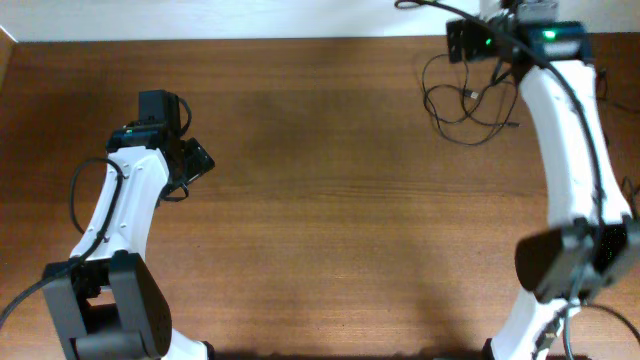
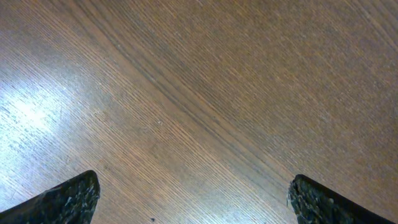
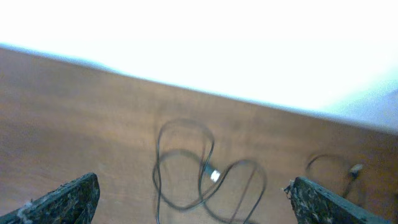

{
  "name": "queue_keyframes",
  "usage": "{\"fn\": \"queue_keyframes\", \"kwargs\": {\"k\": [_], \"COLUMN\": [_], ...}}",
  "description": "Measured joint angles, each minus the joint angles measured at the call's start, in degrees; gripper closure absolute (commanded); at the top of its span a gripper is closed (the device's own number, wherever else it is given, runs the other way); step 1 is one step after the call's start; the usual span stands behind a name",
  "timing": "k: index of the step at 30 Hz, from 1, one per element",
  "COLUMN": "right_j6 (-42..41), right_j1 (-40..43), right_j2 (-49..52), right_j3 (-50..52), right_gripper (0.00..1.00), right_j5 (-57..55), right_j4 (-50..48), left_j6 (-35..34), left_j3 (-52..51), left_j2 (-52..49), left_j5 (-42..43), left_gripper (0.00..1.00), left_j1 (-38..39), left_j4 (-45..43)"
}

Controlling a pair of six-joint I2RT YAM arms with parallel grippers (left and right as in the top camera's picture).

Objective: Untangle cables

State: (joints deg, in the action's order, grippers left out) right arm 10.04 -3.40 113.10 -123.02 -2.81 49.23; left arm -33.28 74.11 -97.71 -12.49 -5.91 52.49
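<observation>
The cables (image 1: 468,103) are thin black cords lying in loose overlapping loops at the table's back right. In the right wrist view the loops (image 3: 186,168) cross each other around a small pale plug (image 3: 214,176). A second short loop with a plug (image 3: 333,165) lies apart to the right. My right gripper (image 1: 467,42) hovers over the back edge above the cables; its fingers (image 3: 193,183) are wide open and empty. My left gripper (image 1: 193,160) is at the left of the table, far from the cables; it (image 2: 193,180) is open over bare wood.
The wooden table (image 1: 320,200) ends at a white wall along the back. Thicker black cables run along the right arm (image 1: 570,130) and hang by the right edge (image 1: 628,190). The left arm's base (image 1: 224,359) stands at the front left.
</observation>
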Motion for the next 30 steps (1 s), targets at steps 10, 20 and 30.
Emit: {"fn": "queue_keyframes", "kwargs": {"k": [10, 20, 30], "right_j6": [0.0, 0.0, 0.0], "right_j1": [-0.72, -0.74, -0.72], "right_j2": [-27.74, -53.05, -84.98], "right_j3": [-3.56, 33.92, 49.33], "right_gripper": [0.02, 0.02, 0.01], "right_j5": [0.0, -0.09, 0.72], "right_j4": [-2.84, -16.83, -22.64], "left_j6": [0.0, 0.0, 0.0], "left_j3": [0.0, 0.0, 0.0], "left_j2": [0.0, 0.02, 0.02], "left_j5": [0.0, -0.02, 0.0], "left_gripper": [0.01, 0.01, 0.01], "left_j1": [0.0, 0.0, 0.0], "left_j4": [0.0, 0.02, -0.02]}}
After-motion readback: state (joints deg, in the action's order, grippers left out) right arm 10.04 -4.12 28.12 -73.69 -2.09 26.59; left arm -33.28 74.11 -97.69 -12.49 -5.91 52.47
